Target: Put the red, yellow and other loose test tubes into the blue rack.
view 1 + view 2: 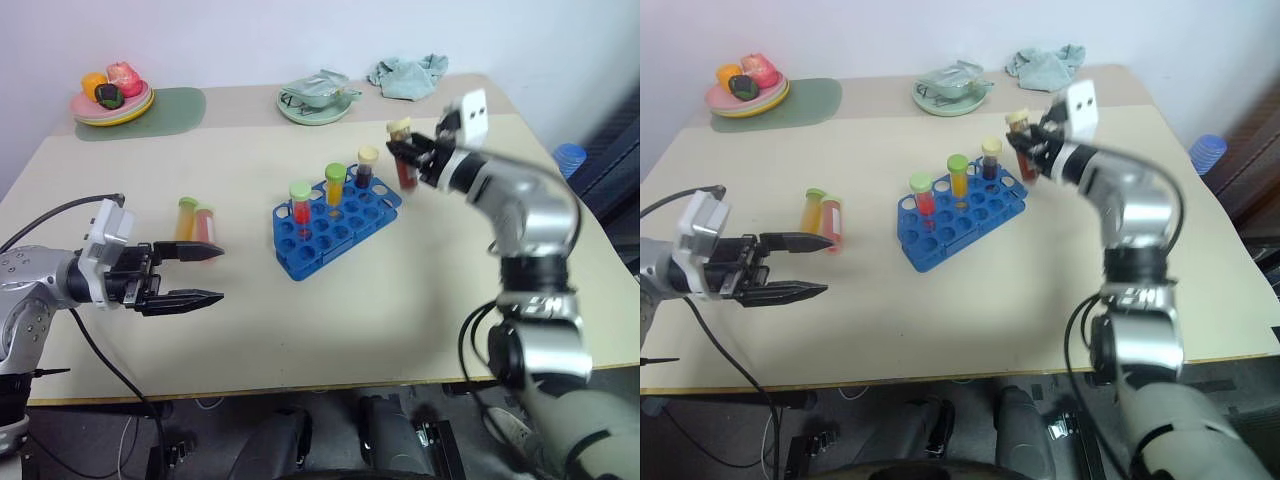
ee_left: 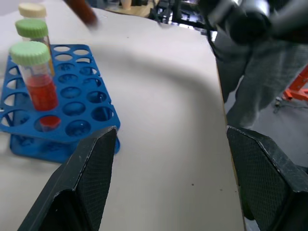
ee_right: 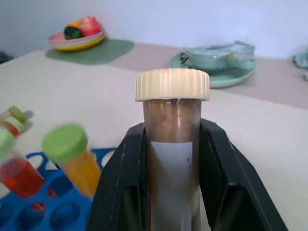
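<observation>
Between the black fingers of the right gripper, clamped upright, stands the brown tube with its cream cap and a white label facing the wrist camera; the label appears blank apart from a tiny dark mark, so nothing can be read on it. From the head views this gripper holds the tube in the air just past the far right corner of the blue rack, near but not over the holes. The rack already carries three upright tubes along its far side: a green-capped deep red one, a green-capped orange one and a cream-capped dark one. The step in hand looks like carrying the brown tube to the rack; the next move calls for bringing it above a free hole, keeping it vertical, lowering it clear of the neighbouring caps, and only then letting go. The left gripper hangs low over the table with its fingers spread apart and nothing between them. Just beyond its upper finger, lying side by side on the table, are the two remaining loose tubes, the yellow tube and the pinkish-red tube, both green-capped. They sit well to the left of the rack and are yet to be picked up.
</observation>
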You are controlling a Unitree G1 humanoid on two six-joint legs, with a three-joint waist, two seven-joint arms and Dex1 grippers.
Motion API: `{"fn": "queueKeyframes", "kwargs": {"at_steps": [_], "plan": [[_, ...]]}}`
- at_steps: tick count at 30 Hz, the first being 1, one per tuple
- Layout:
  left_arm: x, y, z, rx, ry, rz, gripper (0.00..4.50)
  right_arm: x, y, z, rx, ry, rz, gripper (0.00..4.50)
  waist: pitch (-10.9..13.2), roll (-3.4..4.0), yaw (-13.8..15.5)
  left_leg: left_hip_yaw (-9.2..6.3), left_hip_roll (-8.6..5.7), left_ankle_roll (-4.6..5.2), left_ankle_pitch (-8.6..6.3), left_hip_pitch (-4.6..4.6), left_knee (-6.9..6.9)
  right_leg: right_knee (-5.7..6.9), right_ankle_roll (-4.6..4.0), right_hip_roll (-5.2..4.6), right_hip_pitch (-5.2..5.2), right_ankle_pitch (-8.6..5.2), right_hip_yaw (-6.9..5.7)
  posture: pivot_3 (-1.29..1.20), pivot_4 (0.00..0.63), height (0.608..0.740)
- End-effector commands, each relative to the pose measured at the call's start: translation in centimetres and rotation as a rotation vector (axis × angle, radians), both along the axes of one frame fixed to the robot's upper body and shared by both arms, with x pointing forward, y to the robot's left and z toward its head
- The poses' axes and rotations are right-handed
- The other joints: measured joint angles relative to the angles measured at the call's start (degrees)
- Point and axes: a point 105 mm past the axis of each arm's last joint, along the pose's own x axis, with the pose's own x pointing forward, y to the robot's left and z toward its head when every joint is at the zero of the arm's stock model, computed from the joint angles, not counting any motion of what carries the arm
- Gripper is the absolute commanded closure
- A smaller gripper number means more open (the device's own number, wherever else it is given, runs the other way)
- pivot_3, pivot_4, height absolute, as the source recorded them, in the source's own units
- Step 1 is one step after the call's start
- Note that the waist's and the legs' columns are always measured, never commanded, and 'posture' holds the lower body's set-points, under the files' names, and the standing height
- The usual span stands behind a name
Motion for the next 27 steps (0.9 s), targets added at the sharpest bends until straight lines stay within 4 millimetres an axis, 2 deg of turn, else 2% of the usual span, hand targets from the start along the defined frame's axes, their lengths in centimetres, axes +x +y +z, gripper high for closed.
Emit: {"fn": "queueKeyframes", "kwargs": {"at_steps": [1, 2, 7, 14, 18, 27], "plan": [[-0.1, 0.6, 1.4, 0.006, -0.047, 0.018, 0.77, -1.2, 1.3, 2.4, 0.011, -0.271, -0.043, 3.51, 0.04, 0.06, -0.42, 0.04, 0.03, -0.01, 0.0, 0.0, 0.0, 0.02, -0.01, 0.04, -0.03, 0.0, 0.02, 0.0, 0.15, 0.74], [-0.1, 0.6, 1.3, 0.008, -0.049, 0.023, 0.77, -1.0, 1.1, 1.9, -0.005, -0.308, -0.089, 3.51, 0.05, 0.08, -0.53, 0.07, 0.05, -0.01, 0.01, 0.01, -0.01, 0.05, -0.02, 0.07, -0.06, 0.01, 0.05, 0.0, 0.15, 0.74], [-0.1, 0.4, 1.3, -0.01, -0.044, 0.041, 0.77, -0.1, 0.5, 0.5, 0.124, -0.368, -0.228, 3.51, 0.05, 0.08, -0.71, 0.11, 0.14, -0.09, 0.04, 0.11, -0.03, 0.07, -0.11, 0.18, -0.04, 0.07, 0.05, 0.0, 0.15, 0.74], [-0.5, 1.0, 1.8, -0.001, -0.038, 0.069, 0.77, 0.7, 0.7, -1.0, 0.178, -0.356, -0.25, 3.51, 0.06, 0.09, -1.8, 0.11, 0.18, -0.12, 0.06, 0.11, -0.05, 0.08, -0.13, 0.23, -0.04, 0.07, 0.05, 0.0, 0.15, 0.74], [-0.8, 1.1, 1.9, -0.003, -0.029, 0.086, 0.77, 0.6, 1.4, -1.7, 0.219, -0.349, -0.236, 3.51, 0.06, 0.1, -1.97, 0.11, 0.31, -0.22, 0.04, 0.14, -0.06, 0.07, -0.22, 0.46, -0.05, 0.11, 0.08, 0.0, 0.15, 0.74], [-1.4, 1.4, 1.8, -0.005, -0.015, 0.115, 0.77, 0.3, 4.4, -1.4, 0.297, -0.362, -0.159, 3.51, 0.07, 0.12, -2.24, 0.11, 0.48, -0.39, 0.07, 0.17, -0.09, 0.08, -0.36, 0.57, -0.06, 0.2, 0.1, 0.0, 0.15, 0.74]]}}
